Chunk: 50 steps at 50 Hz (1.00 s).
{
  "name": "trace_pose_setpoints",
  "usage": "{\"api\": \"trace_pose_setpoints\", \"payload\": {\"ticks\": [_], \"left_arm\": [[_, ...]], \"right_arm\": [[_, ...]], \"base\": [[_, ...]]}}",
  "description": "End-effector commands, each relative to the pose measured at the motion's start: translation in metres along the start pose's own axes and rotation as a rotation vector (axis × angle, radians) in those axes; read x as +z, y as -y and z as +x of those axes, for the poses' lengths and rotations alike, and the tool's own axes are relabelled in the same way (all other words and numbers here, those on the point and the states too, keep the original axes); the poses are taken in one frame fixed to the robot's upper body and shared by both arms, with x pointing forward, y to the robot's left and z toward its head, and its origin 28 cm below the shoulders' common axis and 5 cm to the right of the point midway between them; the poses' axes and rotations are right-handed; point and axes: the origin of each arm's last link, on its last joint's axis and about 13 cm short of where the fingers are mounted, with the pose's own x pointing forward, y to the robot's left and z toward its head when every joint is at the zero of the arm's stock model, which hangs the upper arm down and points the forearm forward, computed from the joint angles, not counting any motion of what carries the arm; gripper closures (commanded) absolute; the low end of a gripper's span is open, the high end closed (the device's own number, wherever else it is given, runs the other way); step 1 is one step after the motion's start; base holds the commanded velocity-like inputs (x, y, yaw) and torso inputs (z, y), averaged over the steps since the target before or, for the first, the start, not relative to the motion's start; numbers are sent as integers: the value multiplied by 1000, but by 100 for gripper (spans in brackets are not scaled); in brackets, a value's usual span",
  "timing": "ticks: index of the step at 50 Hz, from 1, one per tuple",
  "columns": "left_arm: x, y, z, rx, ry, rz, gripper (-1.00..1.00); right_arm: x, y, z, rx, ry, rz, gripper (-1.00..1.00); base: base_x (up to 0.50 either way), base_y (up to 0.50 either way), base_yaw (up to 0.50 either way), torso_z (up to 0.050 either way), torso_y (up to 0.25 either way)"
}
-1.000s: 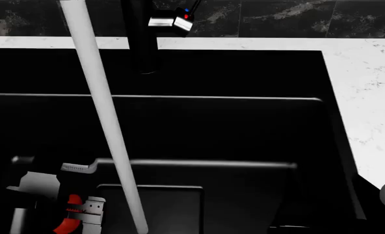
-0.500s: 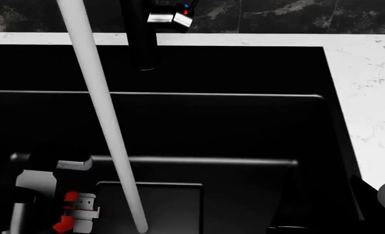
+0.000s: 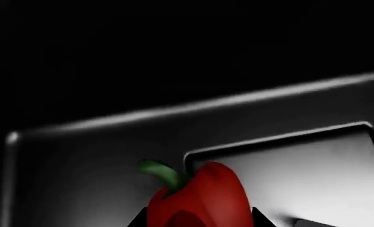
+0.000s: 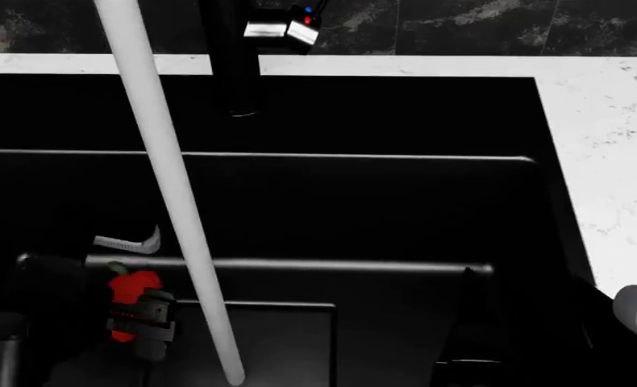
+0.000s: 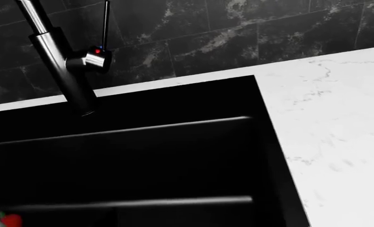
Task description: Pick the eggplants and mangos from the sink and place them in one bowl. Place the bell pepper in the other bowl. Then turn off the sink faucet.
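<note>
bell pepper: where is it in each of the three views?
Left wrist: bell pepper at bottom centre, between the left gripper's dark fingertips.
Head: lower left, held by the left gripper.
Right wrist: red sliver at bottom-left corner.
Shared landmark: the sink's square drain plate.

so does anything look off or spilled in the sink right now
Nothing looks spilled or damaged. The bell pepper sits intact between the left gripper's fingers, low in the sink, beside the drain plate.
</note>
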Motion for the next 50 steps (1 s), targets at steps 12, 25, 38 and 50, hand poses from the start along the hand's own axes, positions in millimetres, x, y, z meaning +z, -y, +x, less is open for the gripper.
{"api": "trace_pose_setpoints", "payload": {"ticks": [12, 25, 38, 50], "left_arm": [[10, 10, -56, -131, 196, 77, 100], [3, 12, -62, -151, 207, 97, 100], [8, 11, -68, -155, 247, 107, 100], [15, 7, -77, -131, 328, 98, 100]], "right_arm": [[-1, -3, 7, 19, -7, 0, -100], [2, -4, 10, 20, -5, 1, -100], [4, -4, 7, 21, 3, -5, -100], [6, -5, 8, 27, 20, -18, -100]], "base": [[0, 0, 0, 0, 44], [1, 0, 0, -1, 250], [2, 0, 0, -1, 226], [0, 0, 0, -1, 196]]}}
